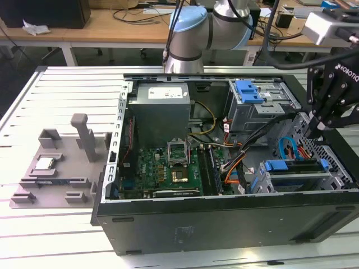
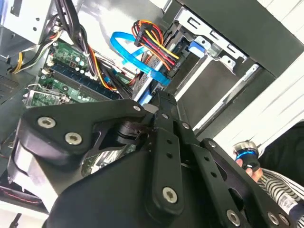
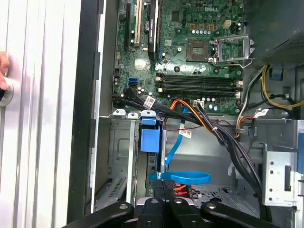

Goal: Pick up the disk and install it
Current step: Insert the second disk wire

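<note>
In the exterior view the gripper [image 1: 315,130] hangs over the open computer case [image 1: 224,218] at the exterior view's right. Just below it the disk [image 1: 297,178] lies in the lower drive cage with its blue rail on top. White lettering runs along the gripper body and a white label sits on the power supply [image 1: 162,92], neither repeated here. In the second wrist view the fingers [image 2: 160,102] look pressed together with nothing between them, close to the blue data cable [image 2: 137,54] and the coloured power wires [image 2: 152,42]. Any travel here could hook that loop and drag a connector loose. In the first wrist view the closed gripper [image 3: 164,189] sits just beside the cable's loop [image 3: 183,178]. Small white tags mark the wiring, and the motherboard [image 3: 199,57] carries print.
</note>
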{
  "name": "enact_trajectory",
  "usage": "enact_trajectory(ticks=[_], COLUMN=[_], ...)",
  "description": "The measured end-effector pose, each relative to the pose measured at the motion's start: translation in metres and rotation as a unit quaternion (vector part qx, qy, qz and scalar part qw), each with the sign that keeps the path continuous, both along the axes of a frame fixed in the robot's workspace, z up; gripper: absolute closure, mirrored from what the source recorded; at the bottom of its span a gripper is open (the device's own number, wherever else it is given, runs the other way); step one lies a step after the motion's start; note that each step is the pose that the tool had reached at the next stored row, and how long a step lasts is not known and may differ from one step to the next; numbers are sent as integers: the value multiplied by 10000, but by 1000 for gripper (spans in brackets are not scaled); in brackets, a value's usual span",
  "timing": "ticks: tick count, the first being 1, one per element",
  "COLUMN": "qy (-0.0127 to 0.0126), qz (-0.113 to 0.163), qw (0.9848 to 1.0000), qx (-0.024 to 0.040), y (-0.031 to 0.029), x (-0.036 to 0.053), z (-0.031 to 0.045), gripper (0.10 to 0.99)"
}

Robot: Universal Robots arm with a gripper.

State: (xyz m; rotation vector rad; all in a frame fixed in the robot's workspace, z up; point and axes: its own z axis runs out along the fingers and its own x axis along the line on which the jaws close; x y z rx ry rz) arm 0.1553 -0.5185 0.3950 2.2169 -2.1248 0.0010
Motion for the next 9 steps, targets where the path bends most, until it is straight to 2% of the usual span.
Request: enact_trajectory(ticks=[9], qy=[0], qz=[0], qw=[10000], qx=[0], y=[0], x=[0], z=[7], gripper=[980])
